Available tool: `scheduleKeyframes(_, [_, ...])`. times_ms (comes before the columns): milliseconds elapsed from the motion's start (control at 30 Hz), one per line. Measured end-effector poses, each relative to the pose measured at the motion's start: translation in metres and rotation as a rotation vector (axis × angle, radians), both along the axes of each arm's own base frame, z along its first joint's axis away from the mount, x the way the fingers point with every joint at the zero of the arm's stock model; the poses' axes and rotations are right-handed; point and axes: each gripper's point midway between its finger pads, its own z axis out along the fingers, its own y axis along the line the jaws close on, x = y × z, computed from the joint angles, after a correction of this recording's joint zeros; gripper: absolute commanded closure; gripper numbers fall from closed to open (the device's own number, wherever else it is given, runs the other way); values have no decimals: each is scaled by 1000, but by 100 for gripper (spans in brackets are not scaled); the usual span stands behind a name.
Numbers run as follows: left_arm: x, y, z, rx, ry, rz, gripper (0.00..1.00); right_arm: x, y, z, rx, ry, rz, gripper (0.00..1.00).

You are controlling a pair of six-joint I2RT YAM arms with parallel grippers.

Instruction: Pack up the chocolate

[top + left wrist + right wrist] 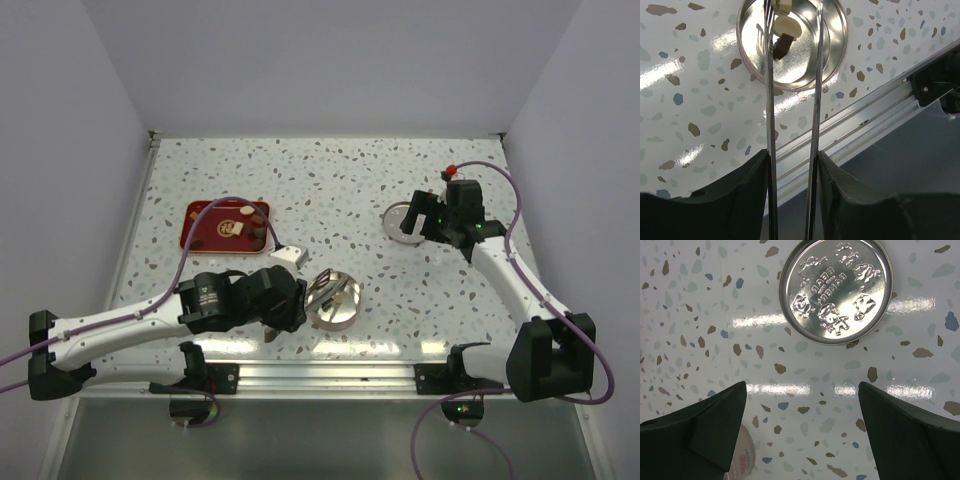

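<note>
Already some of the chocolate (786, 26) lies in the round tin (835, 55): on its shiny floor a cream-white round piece (788, 24) touches a dark brown piece (780, 46). A further cream shape sits against the tin's far side, cut off by the edge of the left wrist view, and I cannot tell whether it is a piece or a reflection. The long metal tweezers (815, 115) reach into the tin from its near side, and their two arms stand apart along all that shows of them. The left gripper (792, 159) hangs just near-left of the tin, its fingers (760, 192) pressed against the outsides of the tweezer arms, so it grips the tool. Up and to the left of the tin lies the red tray (200, 208), which holds several more pieces in cream, tan and dark brown. They are too small to count surely. Between the tin and the tray's nearest corner a white square block is part of the left gripper. Well to the right of the tin and farther back lies the lid (836, 290), flat on the table, its embossed bears and lettering facing up. The right gripper (802, 430) hovers beside the lid, its fingers (715, 432) spread wide and holding nothing.
</note>
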Motion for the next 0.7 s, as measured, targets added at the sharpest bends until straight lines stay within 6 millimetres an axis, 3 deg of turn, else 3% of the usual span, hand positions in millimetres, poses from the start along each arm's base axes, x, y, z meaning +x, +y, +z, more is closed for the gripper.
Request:
scheduleKeyframes(267, [5, 1, 10, -2, -23, 21, 57, 0, 0, 0, 0, 0, 0, 3])
scheduleKeyframes(433, [21, 9, 41, -12, -97, 95, 58, 1, 0, -2, 0, 6, 1, 3])
scheduleKeyframes(533, [42, 16, 55, -28, -130, 170, 58, 2, 1, -6, -1, 18, 1, 3])
scheduleKeyframes(700, [94, 54, 48, 39, -157, 341, 59, 4, 1, -4, 0, 15, 2, 3])
